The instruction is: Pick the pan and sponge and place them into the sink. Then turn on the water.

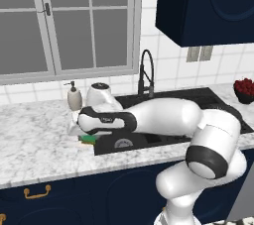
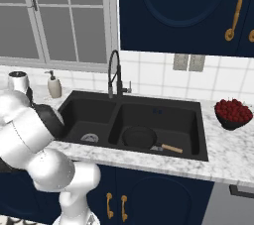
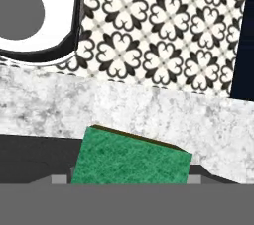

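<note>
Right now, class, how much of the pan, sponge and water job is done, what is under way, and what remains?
Done: the pan lies in the sink's right basin. Under way: the arm reaches over the sponge, at the counter edge by the left basin; whether it is gripped cannot be told. Left: sponge into sink, then water; the faucet shows no flow.

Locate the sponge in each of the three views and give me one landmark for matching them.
Left base view: the sponge peeks out green under the arm's wrist, at the sink's left edge on the counter.
Right base view: not seen; the arm covers that spot.
Hand view: the sponge sits bottom centre, over the counter's edge.
Shared landmark: the left rim of the sink; the faucet links the base views.
</note>
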